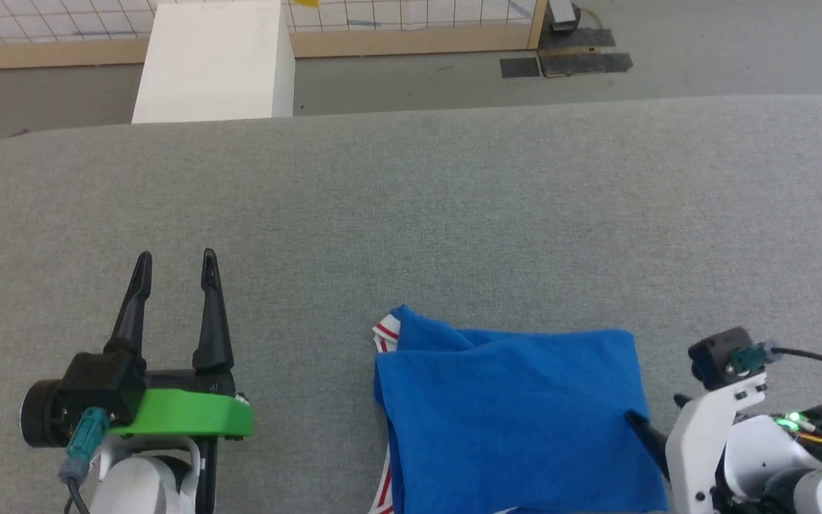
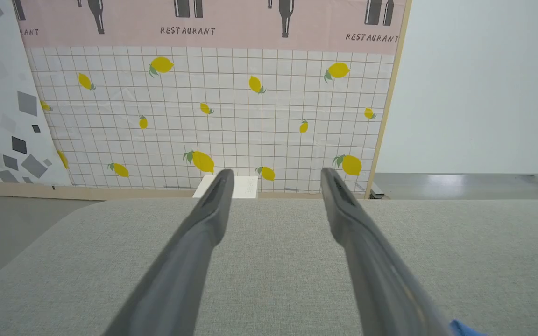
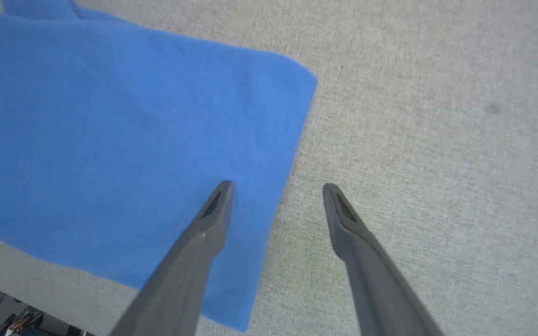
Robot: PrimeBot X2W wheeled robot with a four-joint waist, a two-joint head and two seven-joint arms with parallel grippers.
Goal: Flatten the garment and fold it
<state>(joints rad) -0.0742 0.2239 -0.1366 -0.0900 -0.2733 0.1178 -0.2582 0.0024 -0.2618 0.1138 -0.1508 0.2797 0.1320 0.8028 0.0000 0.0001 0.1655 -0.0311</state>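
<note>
- Garment (image 1: 518,421) lies at the near edge of the tabletop (image 1: 454,214), right of centre, its nearest part cut off by the head view's bottom edge. We see a compact blue rectangle with no sleeve spread out, only striped trim (image 1: 385,330) peeking along its left side.
- From that shape we judge the flattening done and the folding well along, perhaps complete.
- The right claw (image 3: 276,186) is released and grasps nothing. It straddles the garment's right edge, one finger over blue cloth and the other over bare tabletop. We cannot tell whether it touches the cloth.
- The left claw (image 1: 175,260) is likewise released, over bare tabletop, well apart from the garment on its left.
- A soft ridge crosses the garment's far left corner, so we reckon a little smoothing or squaring may be left. Whether another fold is wanted, we cannot tell.
- Beyond the tabletop stand a white box (image 1: 215,61) and a lemon-patterned panel (image 2: 213,116).
</note>
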